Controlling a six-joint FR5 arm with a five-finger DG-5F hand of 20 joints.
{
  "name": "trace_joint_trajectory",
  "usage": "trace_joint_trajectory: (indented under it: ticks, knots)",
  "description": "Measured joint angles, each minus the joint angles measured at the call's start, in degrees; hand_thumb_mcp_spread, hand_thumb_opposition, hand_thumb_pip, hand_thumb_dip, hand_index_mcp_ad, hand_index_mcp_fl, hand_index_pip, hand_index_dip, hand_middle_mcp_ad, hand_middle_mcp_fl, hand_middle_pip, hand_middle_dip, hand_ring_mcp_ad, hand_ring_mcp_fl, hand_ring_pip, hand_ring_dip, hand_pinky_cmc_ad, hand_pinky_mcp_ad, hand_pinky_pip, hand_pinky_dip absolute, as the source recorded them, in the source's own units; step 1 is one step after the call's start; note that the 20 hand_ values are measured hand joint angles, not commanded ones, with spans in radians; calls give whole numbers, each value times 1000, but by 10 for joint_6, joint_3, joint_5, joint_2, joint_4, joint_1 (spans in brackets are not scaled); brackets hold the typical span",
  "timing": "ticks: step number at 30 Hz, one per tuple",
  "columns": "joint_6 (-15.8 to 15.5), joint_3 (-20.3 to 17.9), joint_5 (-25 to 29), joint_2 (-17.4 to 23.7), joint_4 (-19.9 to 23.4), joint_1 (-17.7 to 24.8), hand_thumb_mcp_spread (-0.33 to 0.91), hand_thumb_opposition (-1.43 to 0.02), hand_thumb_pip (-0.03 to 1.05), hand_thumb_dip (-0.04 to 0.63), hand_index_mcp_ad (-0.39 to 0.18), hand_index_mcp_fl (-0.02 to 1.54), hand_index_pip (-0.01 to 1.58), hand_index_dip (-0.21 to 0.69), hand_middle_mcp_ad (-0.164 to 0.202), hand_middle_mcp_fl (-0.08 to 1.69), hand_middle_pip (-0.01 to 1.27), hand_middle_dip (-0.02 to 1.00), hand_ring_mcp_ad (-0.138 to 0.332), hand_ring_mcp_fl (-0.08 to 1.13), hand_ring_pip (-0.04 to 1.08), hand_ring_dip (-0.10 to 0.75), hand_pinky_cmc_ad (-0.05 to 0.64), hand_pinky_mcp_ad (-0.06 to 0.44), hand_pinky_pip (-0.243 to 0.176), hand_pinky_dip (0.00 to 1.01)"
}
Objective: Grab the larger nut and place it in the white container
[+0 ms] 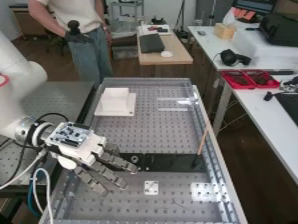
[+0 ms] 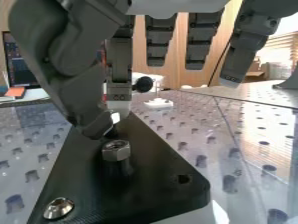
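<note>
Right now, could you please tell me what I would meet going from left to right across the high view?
Robot hand → small white square plate → thin brown stick → red trays.

On the worktop (image 1: 146, 132) in the high view, the container (image 1: 115, 95) sits behind, the block (image 1: 151, 188) before, the plate (image 1: 169, 162) bearing the nut (image 2: 116, 150)
</note>
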Motion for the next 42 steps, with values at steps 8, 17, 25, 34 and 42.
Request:
trace_joint_trajectory:
  ticks: [8,17,25,34,42]
  knots:
    - [4,5,2,-4,-1,1,340,-862,796,204,-171,63,1552,73,12,5,122,202,147,0,243,77,316,312,-124,763]
    - [2,5,6,-6,7,2,340,-862,792,204,-164,140,1546,73,12,5,122,202,147,0,243,77,316,309,-120,763]
    - [5,1,15,-7,23,7,340,-862,763,202,-91,311,1501,14,9,2,129,202,145,0,232,77,316,300,-120,749]
    - [10,-1,23,-9,24,13,351,-857,761,206,-51,312,1501,17,9,7,136,202,133,-2,218,80,316,295,-120,702]
    - [8,-2,24,5,29,16,380,-895,752,211,-51,433,1484,14,12,9,134,202,133,-2,220,82,318,295,-110,705]
